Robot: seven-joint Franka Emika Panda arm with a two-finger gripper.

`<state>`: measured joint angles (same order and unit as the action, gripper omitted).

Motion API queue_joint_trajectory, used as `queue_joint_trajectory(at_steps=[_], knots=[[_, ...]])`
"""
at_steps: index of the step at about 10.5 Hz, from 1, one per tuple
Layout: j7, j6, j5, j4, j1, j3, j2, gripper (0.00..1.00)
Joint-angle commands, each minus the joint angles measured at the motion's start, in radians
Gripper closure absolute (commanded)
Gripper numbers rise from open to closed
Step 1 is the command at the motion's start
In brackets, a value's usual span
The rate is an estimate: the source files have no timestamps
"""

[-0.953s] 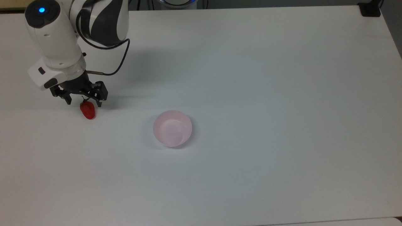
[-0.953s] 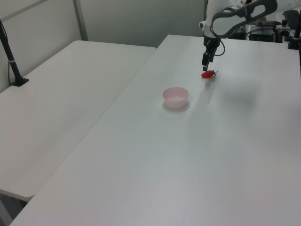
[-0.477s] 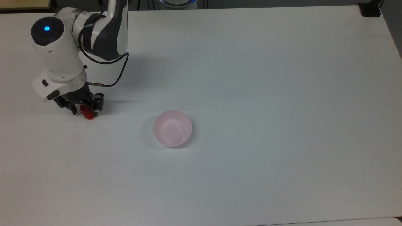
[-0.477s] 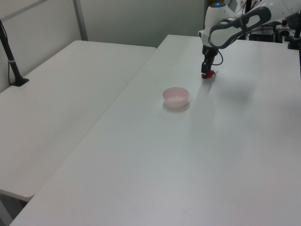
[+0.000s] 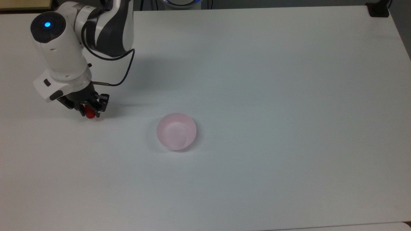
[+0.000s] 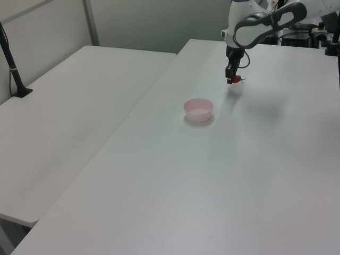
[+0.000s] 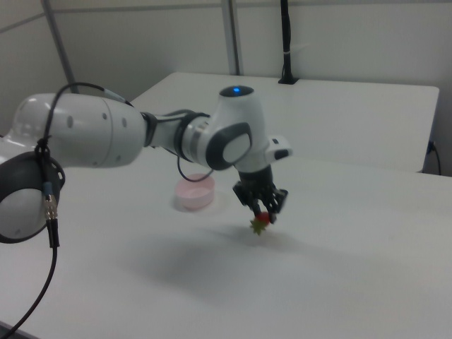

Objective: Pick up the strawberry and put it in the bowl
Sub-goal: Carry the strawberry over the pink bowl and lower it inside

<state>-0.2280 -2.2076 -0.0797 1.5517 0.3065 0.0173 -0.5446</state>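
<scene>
Matt white table (image 5: 257, 80), smooth; bowl (image 5: 176, 131) of pale pink translucent-looking plastic with plain smooth walls; strawberry (image 5: 89, 112) glossy red; arm (image 5: 61, 48) shells glossy white and dark plastic; gripper (image 5: 87, 109) matt black.

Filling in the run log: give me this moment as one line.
phase: lift | gripper: shut on strawberry | strawberry: clear of table | bowl: empty, apart | next: carry to bowl

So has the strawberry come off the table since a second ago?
Yes. The strawberry now hangs in the gripper above the table; in the left view it sits higher against the bowl.
</scene>
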Motion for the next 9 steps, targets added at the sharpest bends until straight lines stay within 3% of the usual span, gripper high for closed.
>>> queue_joint_trajectory(at_steps=[1, 3, 6, 8, 9], knots=[[0.199, 0.054, 0.011, -0.025, -0.122, 0.0, 0.049, 0.83], [0.376, 0.049, 0.009, -0.054, -0.217, 0.0, 0.048, 0.82], [0.536, -0.005, 0.006, -0.054, -0.317, 0.0, 0.032, 0.77], [0.581, -0.073, 0.003, -0.051, -0.343, -0.002, 0.005, 0.64], [0.578, -0.069, 0.008, -0.051, -0.342, 0.0, 0.014, 0.01]])
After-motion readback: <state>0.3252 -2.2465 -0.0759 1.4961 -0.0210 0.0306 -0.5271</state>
